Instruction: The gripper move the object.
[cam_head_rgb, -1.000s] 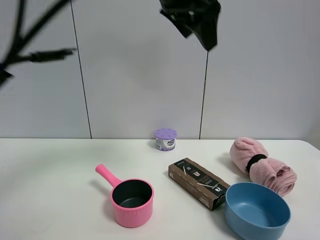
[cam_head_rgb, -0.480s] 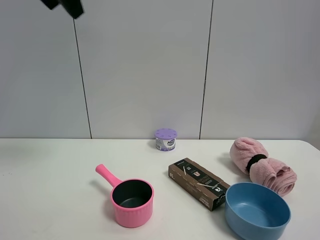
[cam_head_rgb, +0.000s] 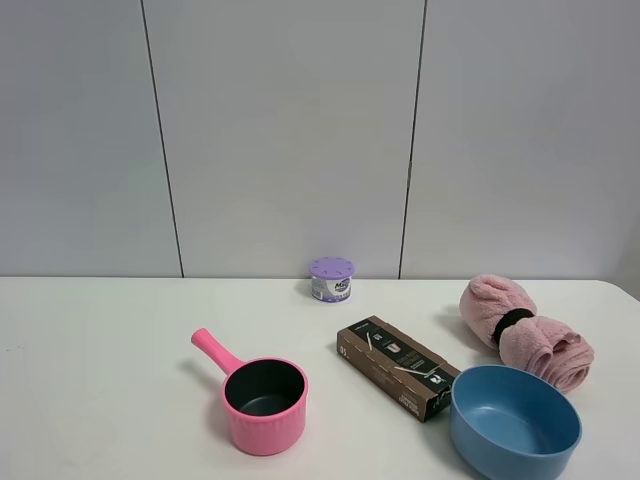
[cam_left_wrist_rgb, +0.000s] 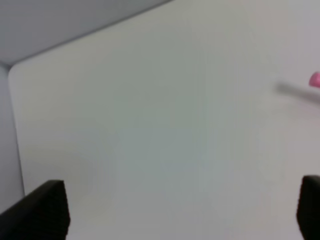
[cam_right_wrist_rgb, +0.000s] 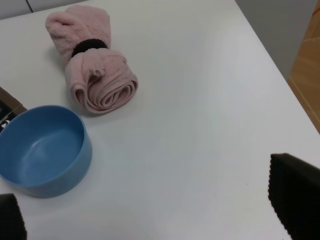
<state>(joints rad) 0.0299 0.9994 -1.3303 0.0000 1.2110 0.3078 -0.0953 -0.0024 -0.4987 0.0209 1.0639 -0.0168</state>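
Note:
The blue bowl (cam_head_rgb: 515, 422) stands at the front right of the white table, empty and upright. It also shows in the right wrist view (cam_right_wrist_rgb: 42, 147). Neither arm shows in the exterior high view. My right gripper (cam_right_wrist_rgb: 152, 210) is open and empty, its black fingertips (cam_right_wrist_rgb: 295, 192) spread wide above bare table beside the bowl, apart from it. My left gripper (cam_left_wrist_rgb: 177, 215) is open and empty, its fingertips (cam_left_wrist_rgb: 45, 210) wide apart over bare white table. The bowl is out of the left wrist view.
A pink handled saucepan (cam_head_rgb: 262, 400) stands front centre. A dark flat box (cam_head_rgb: 397, 366) lies between it and the bowl. A rolled pink towel (cam_head_rgb: 525, 330) lies behind the bowl, also in the right wrist view (cam_right_wrist_rgb: 95, 60). A purple jar (cam_head_rgb: 331, 279) stands by the wall. The table edge (cam_right_wrist_rgb: 280, 70) is near.
Blurred dark arm shapes that crossed the top of the exterior high view have moved left and out of frame. The objects on the table have not moved.

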